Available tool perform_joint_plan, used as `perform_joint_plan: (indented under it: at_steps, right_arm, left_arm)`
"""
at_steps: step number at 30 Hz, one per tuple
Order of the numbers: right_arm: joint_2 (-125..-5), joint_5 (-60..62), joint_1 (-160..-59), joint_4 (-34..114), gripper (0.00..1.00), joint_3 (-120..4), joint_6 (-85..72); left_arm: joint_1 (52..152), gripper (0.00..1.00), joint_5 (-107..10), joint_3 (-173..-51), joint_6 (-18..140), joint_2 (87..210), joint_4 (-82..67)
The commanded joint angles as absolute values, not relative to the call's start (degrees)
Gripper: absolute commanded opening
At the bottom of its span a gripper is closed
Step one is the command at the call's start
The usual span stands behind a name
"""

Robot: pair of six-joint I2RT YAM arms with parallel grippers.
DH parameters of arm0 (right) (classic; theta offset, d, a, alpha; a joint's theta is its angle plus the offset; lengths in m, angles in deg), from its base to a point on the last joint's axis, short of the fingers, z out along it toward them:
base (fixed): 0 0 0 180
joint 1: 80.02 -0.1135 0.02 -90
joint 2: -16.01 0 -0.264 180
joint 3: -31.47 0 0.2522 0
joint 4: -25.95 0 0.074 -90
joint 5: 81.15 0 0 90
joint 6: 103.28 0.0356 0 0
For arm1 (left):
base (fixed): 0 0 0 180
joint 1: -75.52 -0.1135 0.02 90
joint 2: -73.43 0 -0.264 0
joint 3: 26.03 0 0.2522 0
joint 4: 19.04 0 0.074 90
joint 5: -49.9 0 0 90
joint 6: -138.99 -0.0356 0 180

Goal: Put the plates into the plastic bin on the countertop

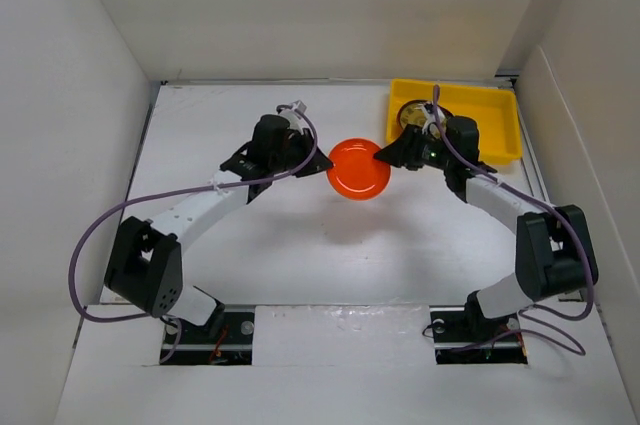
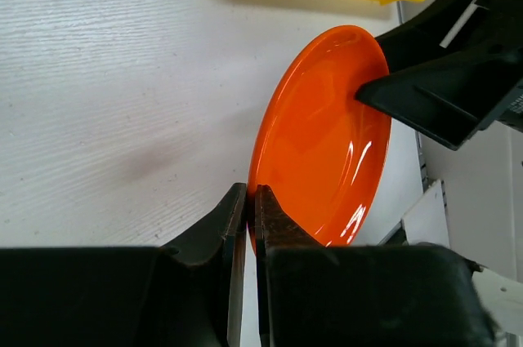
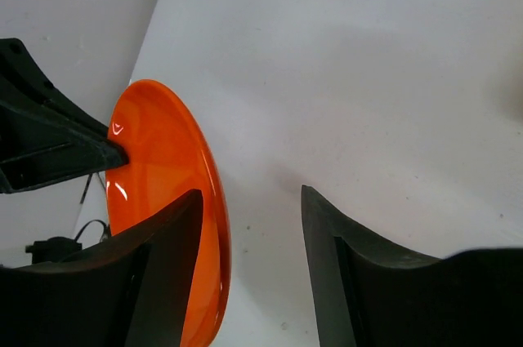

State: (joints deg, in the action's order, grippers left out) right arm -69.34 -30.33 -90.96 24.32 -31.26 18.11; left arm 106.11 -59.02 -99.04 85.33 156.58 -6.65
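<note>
Your left gripper [image 2: 251, 204] has its jaws clamped on one rim of the orange plate [image 1: 359, 169], holding it above the desk [image 1: 300, 255]. Your right gripper [image 3: 251, 196] has its jaws apart at the opposite rim, seemingly straddling it. The bin [image 1: 495, 100] sits just behind, with a patterned plate [image 1: 418, 115] inside.

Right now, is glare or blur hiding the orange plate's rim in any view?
Left wrist: white glare streaks on the orange plate, rim crisp where the left end effector pinches it. Right wrist: tiny highlights only; the right end effector is dark, featureless. Top external: even light, faint plate shadow on the countertop.
</note>
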Motion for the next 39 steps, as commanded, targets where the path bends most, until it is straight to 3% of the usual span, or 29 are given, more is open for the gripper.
perform_joint_plan:
  at_steps: [1,3,4,5,6,7,8,9,10,11,14,17,22,32,35,36,39]
  right_arm:
    - [-70.9,-35.4,-92.5,13.8,0.57,-31.7,20.5]
    - [-71.7,-35.5,-93.3,13.8,0.51,-31.7,21.1]
    - [-71.7,-35.5,-93.8,13.3,0.41,-31.7,21.1]
    - [-72.2,-35.5,-93.8,13.3,0.15,-31.7,21.1]
    - [-72.2,-35.5,-93.8,13.3,0.0,-31.7,21.7]
    - [-72.2,-33.7,-93.8,13.3,0.0,-31.7,22.6]
    - [-71.6,-32.5,-92.8,13.3,0.0,-31.7,23.2]
    - [-71.0,-31.2,-92.0,13.3,0.0,-31.7,24.9]
    - [-71.0,-27.1,-91.0,13.3,0.0,-31.7,26.0]
    - [-70.3,-24.5,-89.9,13.8,0.0,-31.7,27.1]
    - [-70.3,-14.2,-84.8,17.3,0.0,-34.1,29.4]
    - [-73.4,-9.2,-79.5,18.0,0.0,-37.0,30.9]
    - [-82.9,-10.0,-72.6,18.0,0.0,-45.2,32.3]
    - [-93.9,-11.3,-69.5,20.5,0.02,-55.6,31.8]
    - [-93.9,-11.5,-69.5,21.9,0.28,-57.2,31.1]
    - [-93.9,-11.5,-69.5,22.7,0.49,-57.8,30.6]
    - [-93.9,-11.5,-69.5,24.4,0.72,-58.6,30.0]
  left_arm:
    - [105.9,0.0,-62.7,-99.1,84.2,153.4,-11.6]
    - [105.9,0.0,-63.2,-99.1,84.8,154.0,-12.1]
    - [105.9,0.0,-63.2,-99.7,85.3,154.0,-12.1]
    - [105.9,0.0,-63.2,-99.7,85.3,154.6,-12.1]
    - [105.9,0.0,-63.2,-100.6,85.3,155.2,-11.5]
    - [105.9,0.0,-60.8,-101.3,86.1,155.2,-10.1]
    - [105.9,0.31,-58.9,-103.0,86.1,155.8,-8.5]
    - [105.9,0.55,-56.8,-103.6,86.8,155.8,-5.3]
    - [105.9,0.88,-52.1,-104.1,87.3,155.8,-3.6]
    - [105.9,0.99,-49.1,-104.9,88.7,155.3,-1.9]
    - [105.9,1.0,-40.7,-104.9,90.5,152.4,4.0]
    - [105.9,1.0,-39.8,-101.9,90.5,147.9,5.3]
    - [105.9,1.0,-41.8,-95.0,89.9,141.9,5.9]
    - [105.9,1.0,-40.1,-92.7,86.4,137.8,9.1]
    - [105.9,1.0,-41.2,-93.2,85.9,138.3,8.6]
    - [105.9,1.0,-41.2,-93.2,85.9,138.8,8.6]
    - [105.9,1.0,-41.8,-93.2,85.9,138.8,8.6]
